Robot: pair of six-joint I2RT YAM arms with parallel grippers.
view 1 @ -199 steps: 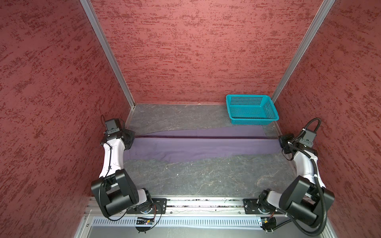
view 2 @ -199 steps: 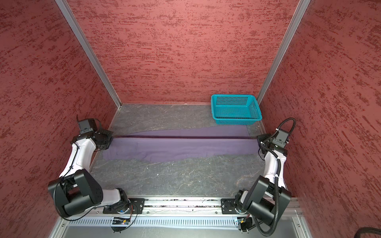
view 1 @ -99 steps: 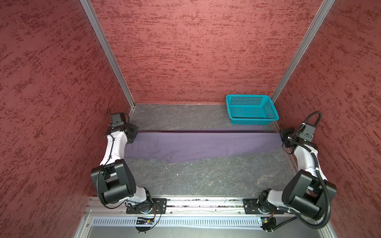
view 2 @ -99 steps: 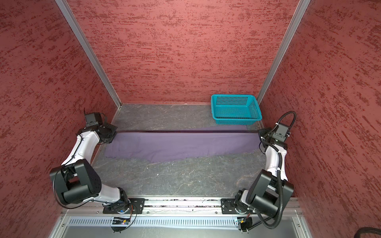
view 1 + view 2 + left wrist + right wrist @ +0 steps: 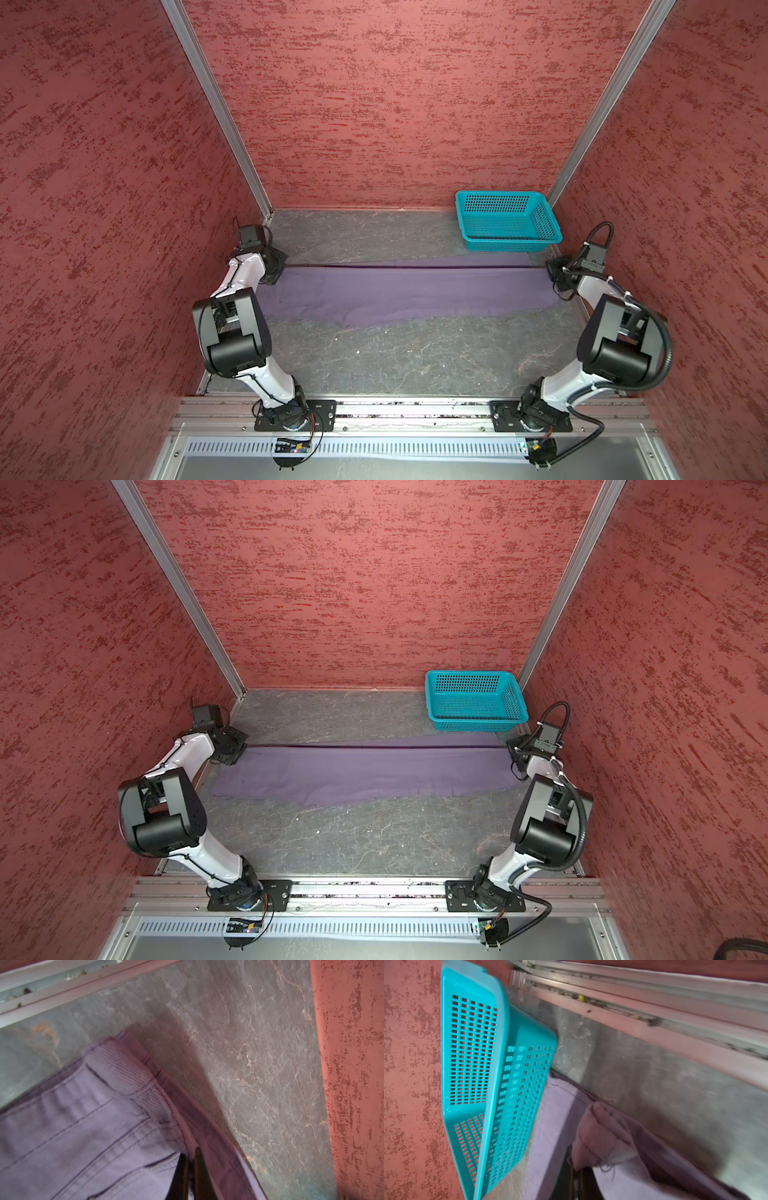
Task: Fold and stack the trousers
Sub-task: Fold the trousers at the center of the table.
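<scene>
The purple trousers (image 5: 407, 291) (image 5: 365, 771) lie as a long band across the table in both top views, waist end at the left and leg ends at the right. My left gripper (image 5: 190, 1153) is shut on the ribbed waistband edge, low over the table at the left wall (image 5: 272, 266). At the right wall, my right gripper (image 5: 576, 1159) (image 5: 559, 276) is shut on a bunched fold of the leg hem. Between the two grippers the far edge of the cloth runs as a straight dark line. The fingertips are hidden under the wrists in both top views.
A teal perforated basket (image 5: 507, 220) (image 5: 476, 700) (image 5: 483, 1076) stands at the back right corner, just behind the right end of the trousers. Red walls close in both sides and the back. Bare grey tabletop (image 5: 395, 357) lies between the cloth and the front rail.
Both grippers have carried the held edge of the trousers toward the back wall. The purple band still looks much the same.
</scene>
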